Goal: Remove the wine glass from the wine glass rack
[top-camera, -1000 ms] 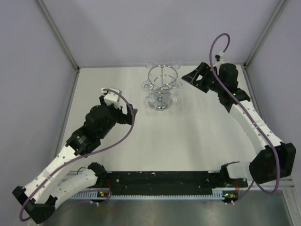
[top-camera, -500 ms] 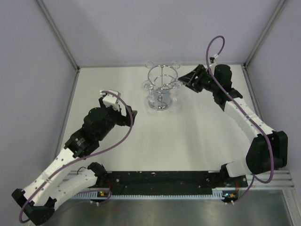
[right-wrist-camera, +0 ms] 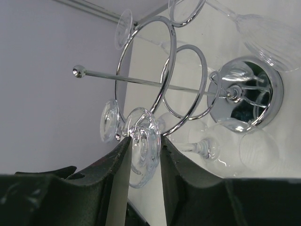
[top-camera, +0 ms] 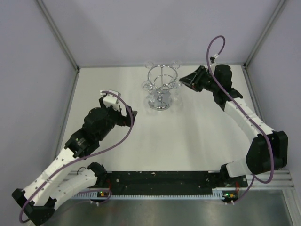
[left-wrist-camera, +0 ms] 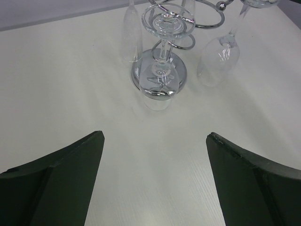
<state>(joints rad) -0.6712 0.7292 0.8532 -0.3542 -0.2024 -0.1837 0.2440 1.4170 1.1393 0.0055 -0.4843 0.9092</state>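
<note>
The chrome wine glass rack (top-camera: 160,102) stands at the back middle of the table with several clear glasses hanging upside down from its loops. My right gripper (top-camera: 184,81) is at the rack's right side. In the right wrist view its part-open fingers (right-wrist-camera: 145,140) are around the round foot of one hanging wine glass (right-wrist-camera: 141,126), not yet closed on it, which still sits in a loop of the rack (right-wrist-camera: 155,83). My left gripper (top-camera: 130,113) is open and empty, front-left of the rack. In the left wrist view the left gripper (left-wrist-camera: 155,137) faces the rack's mirrored base (left-wrist-camera: 175,81).
Other glasses hang close around the one between my right gripper's fingers, among them one bowl at the right (left-wrist-camera: 218,59) and a slim one at the left (left-wrist-camera: 130,37). The grey back wall is just behind the rack. Metal frame posts (top-camera: 59,35) stand at the back corners.
My right gripper has moved left to the rack's right side and now has its fingers around a glass foot, not yet gripping it. The left arm has barely moved.
</note>
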